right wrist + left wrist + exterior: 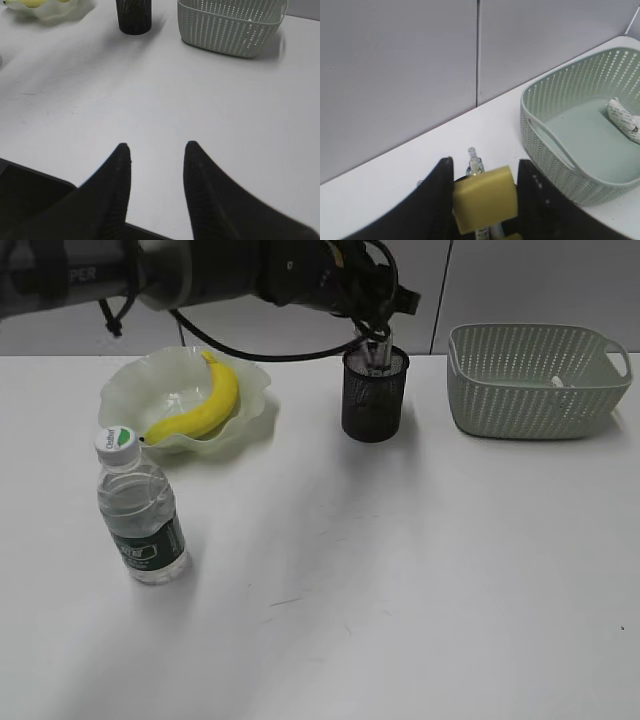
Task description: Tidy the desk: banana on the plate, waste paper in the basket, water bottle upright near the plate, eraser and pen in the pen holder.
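My left gripper (485, 172) is shut on the yellow eraser (484, 199) and holds it just over the black mesh pen holder (374, 400). In the exterior view the left gripper (374, 338) hangs at the holder's rim. A clear pen (474, 159) stands in the holder under the eraser. The banana (205, 405) lies in the ruffled green plate (255, 390). The water bottle (140, 510) stands upright in front of the plate. The waste paper (622, 115) lies in the sage-green basket (555, 145). My right gripper (155, 147) is open and empty above the white desk (400, 580).
The basket (535, 390) stands at the back right, a hand's width to the right of the pen holder. The left arm stretches across the back of the desk from the left. A grey wall stands behind the desk.
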You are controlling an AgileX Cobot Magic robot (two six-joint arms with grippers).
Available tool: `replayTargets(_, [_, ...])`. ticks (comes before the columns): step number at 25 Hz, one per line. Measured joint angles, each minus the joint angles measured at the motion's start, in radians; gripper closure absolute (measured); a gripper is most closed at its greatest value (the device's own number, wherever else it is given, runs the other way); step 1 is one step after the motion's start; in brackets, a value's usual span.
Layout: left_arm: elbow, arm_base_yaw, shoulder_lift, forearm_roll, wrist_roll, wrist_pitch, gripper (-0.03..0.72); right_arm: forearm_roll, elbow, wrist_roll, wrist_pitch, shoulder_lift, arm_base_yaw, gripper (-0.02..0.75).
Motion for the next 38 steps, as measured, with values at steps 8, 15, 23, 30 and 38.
replayTargets(8, [0.000,0.000,0.028,-0.013,0.000,-0.066,0.242,-0.006,0.000,0.000,0.000,0.000,0.000,0.444])
replayTargets(15, [-0.003,0.002,0.012,-0.013,0.000,0.040,0.221,-0.016,0.000,0.000,0.000,0.000,0.000,0.444])
replayTargets(23, [0.069,0.001,-0.206,0.026,0.000,0.235,0.328,-0.016,0.000,0.000,0.000,0.000,0.000,0.444])
replayTargets(30, [0.571,-0.015,-0.683,0.080,-0.016,0.219,0.339,-0.016,0.000,0.000,0.000,0.000,0.000,0.447])
replayTargets(38, [1.125,-0.015,-1.400,0.166,-0.119,0.370,0.378,-0.016,0.000,0.000,0.000,0.000,0.000,0.449])
